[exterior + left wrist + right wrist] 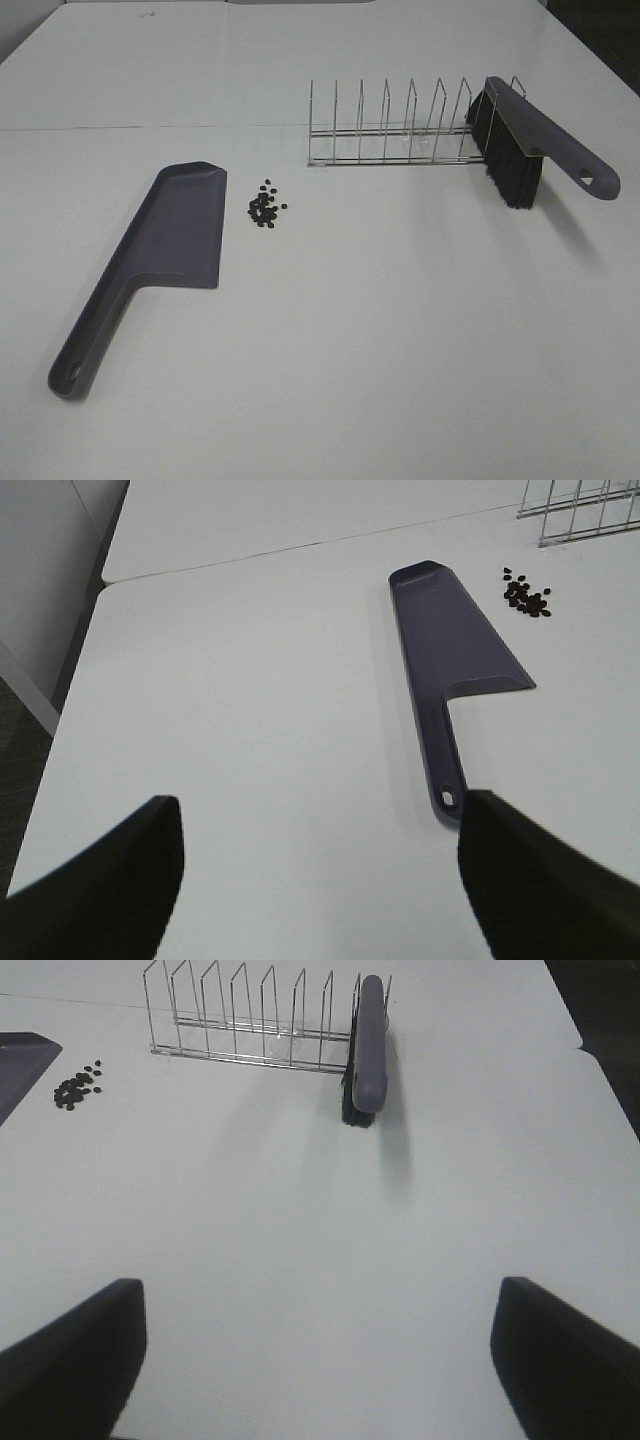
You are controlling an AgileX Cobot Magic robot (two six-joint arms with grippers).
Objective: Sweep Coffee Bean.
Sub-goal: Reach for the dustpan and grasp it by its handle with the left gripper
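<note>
A small cluster of dark coffee beans (266,205) lies on the white table just right of the grey-purple dustpan (165,247); the beans also show in the left wrist view (526,593) and the right wrist view (78,1085). The dustpan (447,647) lies flat, handle toward the front edge. The grey-purple brush (525,145) with black bristles leans in the right end of a wire rack (390,130); it also shows in the right wrist view (365,1050). My left gripper (320,880) and right gripper (320,1360) are open and empty, well short of these things. Neither shows in the exterior view.
The wire rack (250,1020) stands behind the beans, its other slots empty. A seam runs across the white table (150,128) behind the dustpan. The table's left edge drops off (70,680), and dark floor lies past the right edge (610,1020).
</note>
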